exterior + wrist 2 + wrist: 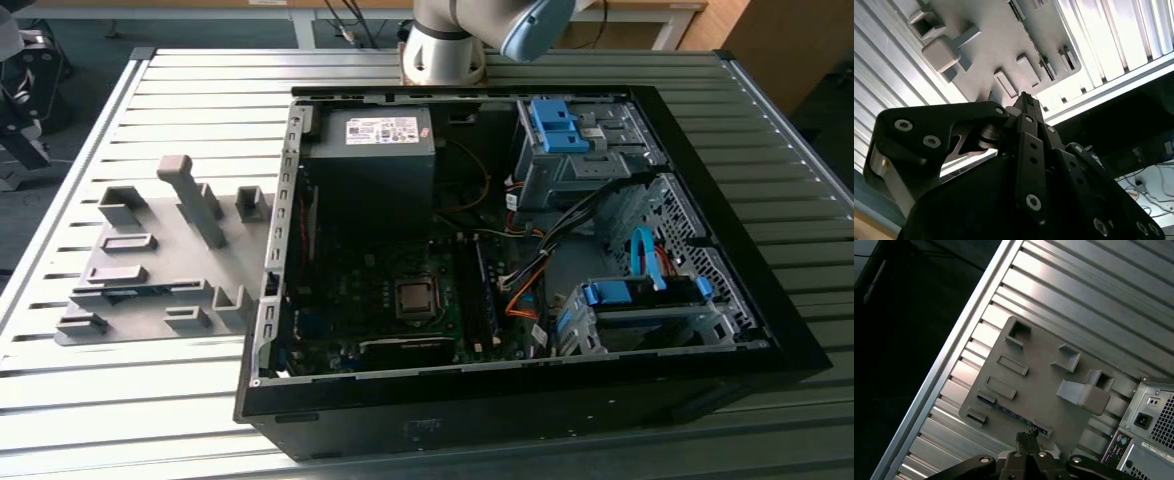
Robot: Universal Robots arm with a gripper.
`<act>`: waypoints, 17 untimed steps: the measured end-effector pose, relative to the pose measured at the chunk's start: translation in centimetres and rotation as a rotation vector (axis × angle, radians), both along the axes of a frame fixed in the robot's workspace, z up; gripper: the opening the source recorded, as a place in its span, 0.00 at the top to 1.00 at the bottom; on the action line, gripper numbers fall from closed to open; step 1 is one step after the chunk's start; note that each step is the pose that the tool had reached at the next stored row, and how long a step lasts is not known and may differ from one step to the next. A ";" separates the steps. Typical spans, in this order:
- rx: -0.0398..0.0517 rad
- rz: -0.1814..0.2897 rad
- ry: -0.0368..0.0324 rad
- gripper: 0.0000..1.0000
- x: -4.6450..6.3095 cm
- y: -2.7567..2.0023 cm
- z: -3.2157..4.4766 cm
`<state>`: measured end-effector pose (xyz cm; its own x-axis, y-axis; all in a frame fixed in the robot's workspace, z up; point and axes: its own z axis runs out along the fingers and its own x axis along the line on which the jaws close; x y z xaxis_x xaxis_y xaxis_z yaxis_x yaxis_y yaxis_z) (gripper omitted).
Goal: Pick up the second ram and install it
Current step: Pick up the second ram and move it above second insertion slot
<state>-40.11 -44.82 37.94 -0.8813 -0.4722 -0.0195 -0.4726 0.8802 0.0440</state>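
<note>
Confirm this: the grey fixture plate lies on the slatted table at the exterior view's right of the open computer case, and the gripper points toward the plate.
Wrong on the side. The exterior view shows the grey fixture plate on the slatted table at that view's left of the open computer case, not its right. The gripper does point toward the plate, as the first wrist view shows.

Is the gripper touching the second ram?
Apart. In the exterior view the second ram lies in the fixture, nothing on it; the first wrist view has the gripper high above.

Open black computer case [507, 398] beside a grey fixture plate [167, 265] on a slatted metal table [120, 410].
</note>
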 end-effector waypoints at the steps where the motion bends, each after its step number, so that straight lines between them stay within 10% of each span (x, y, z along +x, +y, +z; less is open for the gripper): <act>1: 0.0000 0.017 -0.0001 0.89 0.0 0.00 -0.01; 17: -0.0005 0.302 0.0000 0.89 0.0 0.00 -0.23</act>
